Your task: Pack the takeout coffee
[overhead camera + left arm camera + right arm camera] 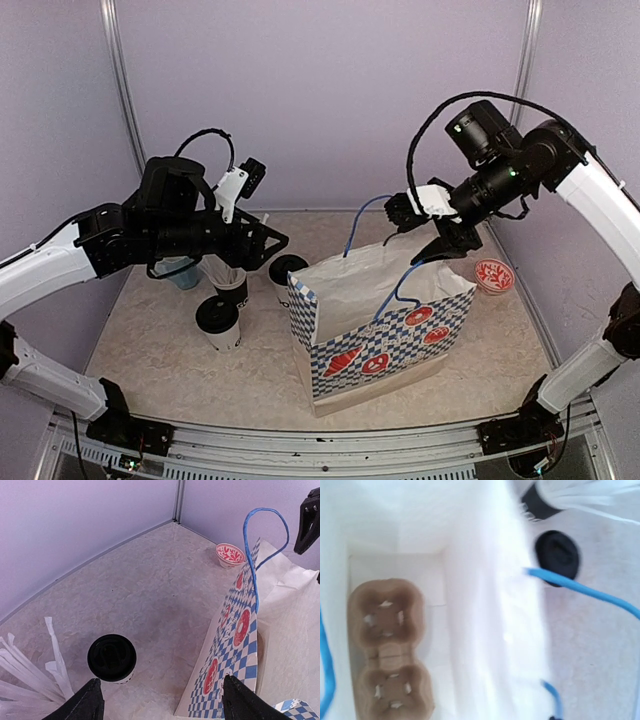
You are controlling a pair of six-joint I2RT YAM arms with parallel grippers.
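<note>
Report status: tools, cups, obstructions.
Left tool open, empty. Right tool over bag, grip unclear. Both cups on table, carrier empty. Straws beside cups.

There were two lidded white cups (218, 322) (287, 267) on the surface (150, 352), one black cup of straws (234, 292), one blue mug (182, 275), one red-patterned bowl (493, 276) and one checked paper bag (375, 342). Inside the bag lay one cardboard carrier (387, 645) with two wells.

Checked bag (375, 345), cardboard carrier (387, 645) inside, red-patterned bowl (493, 275), white straws (56, 652)
</note>
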